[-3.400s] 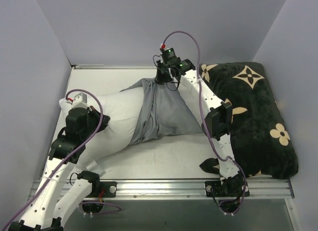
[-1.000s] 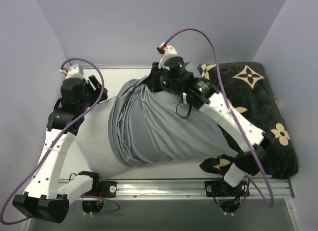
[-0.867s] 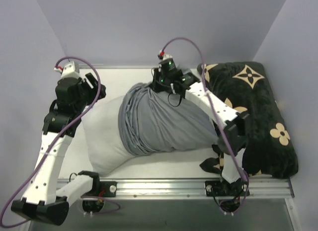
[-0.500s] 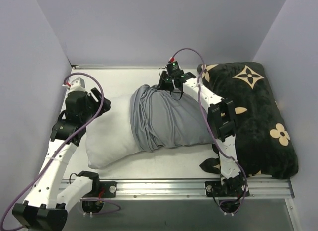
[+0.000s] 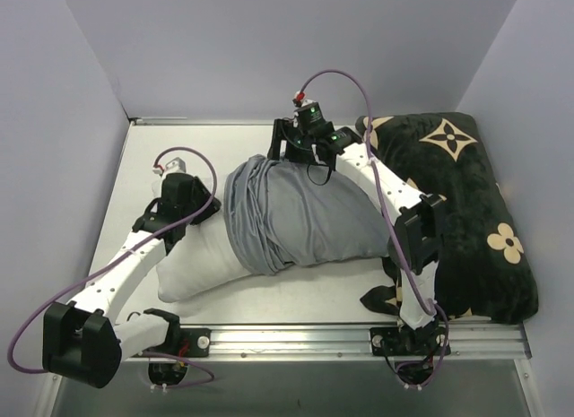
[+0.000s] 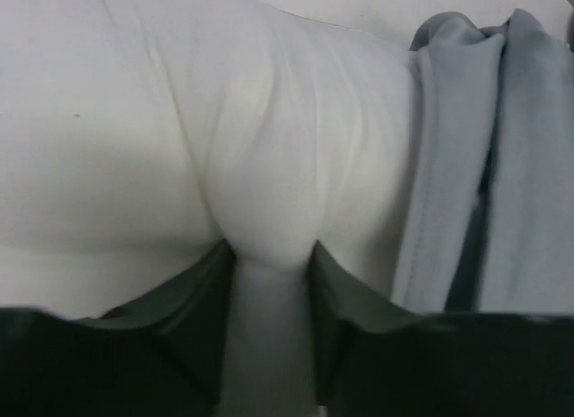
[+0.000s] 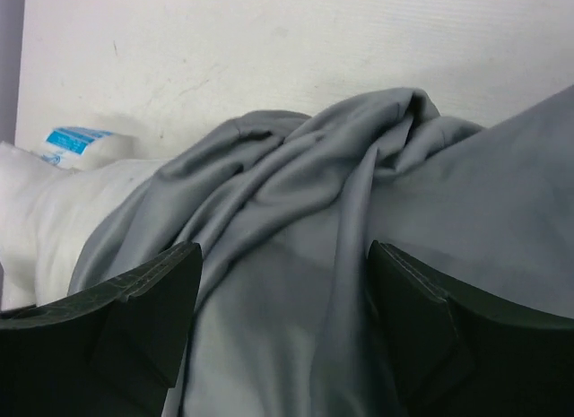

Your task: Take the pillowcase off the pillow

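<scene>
The white pillow (image 5: pixel 193 260) lies across the table with its left end bare. The blue-grey pillowcase (image 5: pixel 305 215) is bunched in folds over its middle and right part. My left gripper (image 5: pixel 199 209) presses down on the bare end. In the left wrist view it (image 6: pixel 267 273) is closing on a ridge of the pillow (image 6: pixel 179 121), with the pillowcase's hem (image 6: pixel 430 184) just to the right. My right gripper (image 5: pixel 285 155) is at the far edge of the pillowcase. In the right wrist view its jaws (image 7: pixel 282 291) stand wide apart over the gathered pillowcase (image 7: pixel 359 184), gripping nothing.
A black cushion (image 5: pixel 466 202) with tan flower motifs fills the right side, and the right arm reaches past it. Grey walls close in the left, back and right. A metal rail (image 5: pixel 296 338) runs along the near edge. A blue-printed label (image 7: pixel 76 141) shows at the pillow's far corner.
The right gripper has opened and let go of the pillowcase. The left arm has swung in from the left wall onto the bare pillow end and is closing on it. The pillow has settled lower.
</scene>
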Tool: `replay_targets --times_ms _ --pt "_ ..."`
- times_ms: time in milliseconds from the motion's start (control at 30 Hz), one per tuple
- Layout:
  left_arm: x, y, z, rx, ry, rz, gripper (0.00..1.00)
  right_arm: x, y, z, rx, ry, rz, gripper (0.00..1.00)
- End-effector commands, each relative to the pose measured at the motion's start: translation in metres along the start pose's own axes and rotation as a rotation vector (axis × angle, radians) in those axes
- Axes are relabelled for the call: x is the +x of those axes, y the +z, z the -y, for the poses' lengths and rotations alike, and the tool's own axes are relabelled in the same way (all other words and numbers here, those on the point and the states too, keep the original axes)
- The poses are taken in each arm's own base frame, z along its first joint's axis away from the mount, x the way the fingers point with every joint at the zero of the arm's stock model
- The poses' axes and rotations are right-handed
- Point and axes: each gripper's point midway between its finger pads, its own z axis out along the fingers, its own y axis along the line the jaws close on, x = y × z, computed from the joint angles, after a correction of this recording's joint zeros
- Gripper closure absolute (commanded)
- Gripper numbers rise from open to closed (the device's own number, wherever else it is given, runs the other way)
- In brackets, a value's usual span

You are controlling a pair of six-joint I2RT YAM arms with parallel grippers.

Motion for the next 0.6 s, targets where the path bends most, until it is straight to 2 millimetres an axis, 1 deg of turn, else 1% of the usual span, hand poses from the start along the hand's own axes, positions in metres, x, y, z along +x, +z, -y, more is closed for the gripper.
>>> replay_targets --times_ms 0,33,67,100,133,167,200,233,267,300,367,433,533,567 --pt "0.022 0.017 -0.008 -0.001 -0.030 -0.066 0.65 -0.002 -0.055 -0.016 0.026 -0.130 0.046 0.23" --pt "0.021 0.019 -0.012 -0.009 -0.033 -0.066 0.85 0.003 -0.059 -0.002 0.105 -0.172 0.065 0.22" --pt "0.019 0.020 -0.016 -0.027 -0.042 -0.062 1.00 0.007 -0.065 0.001 0.134 -0.192 0.073 0.21" --pt "0.016 0.019 -0.017 -0.029 -0.043 -0.054 1.00 0.004 -0.079 0.001 0.148 -0.201 0.101 0.19" --pt "0.011 0.019 -0.023 -0.042 -0.046 -0.042 1.00 0.015 -0.080 0.015 0.190 -0.205 0.083 0.19" --pt "0.007 0.017 -0.024 -0.040 -0.050 -0.029 1.00 0.018 -0.084 0.025 0.226 -0.208 0.085 0.18" --pt "0.003 0.015 -0.026 -0.043 -0.054 -0.018 1.00 0.015 -0.095 0.032 0.249 -0.206 0.105 0.17" --pt "0.000 0.014 -0.028 -0.045 -0.048 -0.010 1.00 0.019 -0.097 0.042 0.276 -0.205 0.102 0.17" --pt "-0.007 0.012 -0.028 -0.045 -0.051 0.007 1.00 0.028 -0.095 0.052 0.294 -0.214 0.077 0.17" --pt "-0.010 0.009 -0.029 -0.050 -0.048 0.014 1.00 0.033 -0.094 0.056 0.297 -0.218 0.065 0.17" --pt "-0.017 0.007 -0.030 -0.050 -0.049 0.027 1.00 0.041 -0.089 0.055 0.278 -0.225 0.033 0.19" --pt "-0.020 0.004 -0.027 -0.039 -0.044 0.034 1.00 0.050 -0.079 0.055 0.273 -0.241 -0.002 0.25" --pt "-0.030 -0.002 -0.024 -0.034 -0.036 0.061 1.00 0.051 -0.072 0.056 0.287 -0.266 -0.026 0.42" --pt "-0.033 -0.004 -0.024 -0.035 -0.034 0.068 1.00 0.048 -0.072 0.058 0.302 -0.268 -0.022 0.64"
